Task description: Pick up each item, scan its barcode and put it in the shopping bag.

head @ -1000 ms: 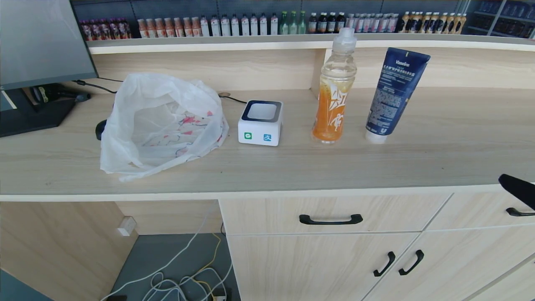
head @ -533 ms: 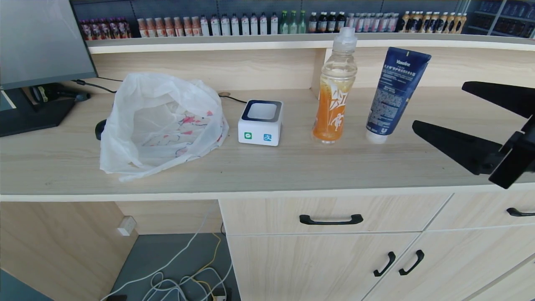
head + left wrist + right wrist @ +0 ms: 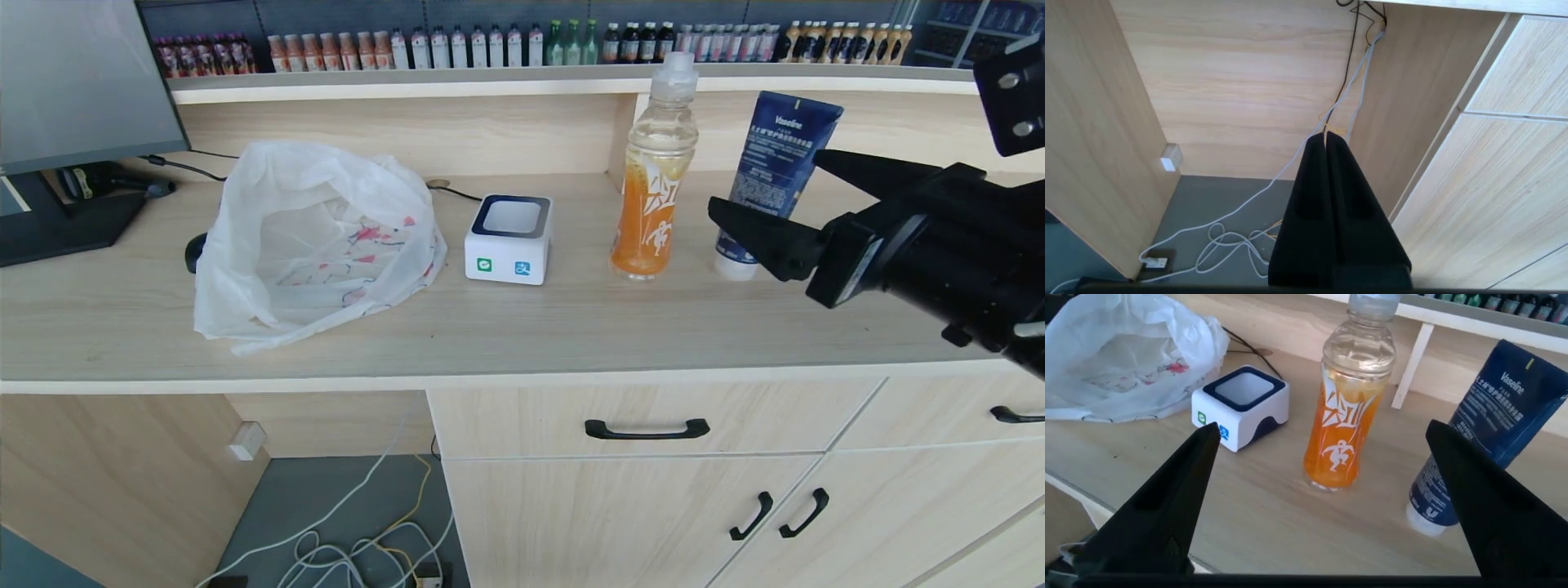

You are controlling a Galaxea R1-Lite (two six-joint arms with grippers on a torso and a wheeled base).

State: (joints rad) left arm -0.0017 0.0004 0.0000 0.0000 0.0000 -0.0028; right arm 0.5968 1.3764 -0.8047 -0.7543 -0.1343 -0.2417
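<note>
An orange drink bottle (image 3: 654,175) with a clear cap stands upright on the wooden counter (image 3: 522,318). A dark blue tube (image 3: 770,175) stands on its cap just right of it. Left of both sit a white cube scanner (image 3: 509,240) and an open white shopping bag (image 3: 310,241). My right gripper (image 3: 763,192) is open, hovering above the counter with its fingers in front of the blue tube, not touching it. In the right wrist view the bottle (image 3: 1354,400) lies ahead between the spread fingers, with the scanner and bag to the left and the tube to the right. My left gripper (image 3: 1325,137) hangs shut below the counter.
A monitor (image 3: 82,82) on a black stand occupies the far left of the counter. A raised wooden ledge (image 3: 408,86) runs behind the items, with stocked drink shelves beyond. Drawers and cupboard doors (image 3: 645,429) lie below the counter edge; cables (image 3: 351,547) trail on the floor.
My right gripper has swung left from the right edge over the counter, open, up to the blue tube. The items, bag and scanner have not moved.
</note>
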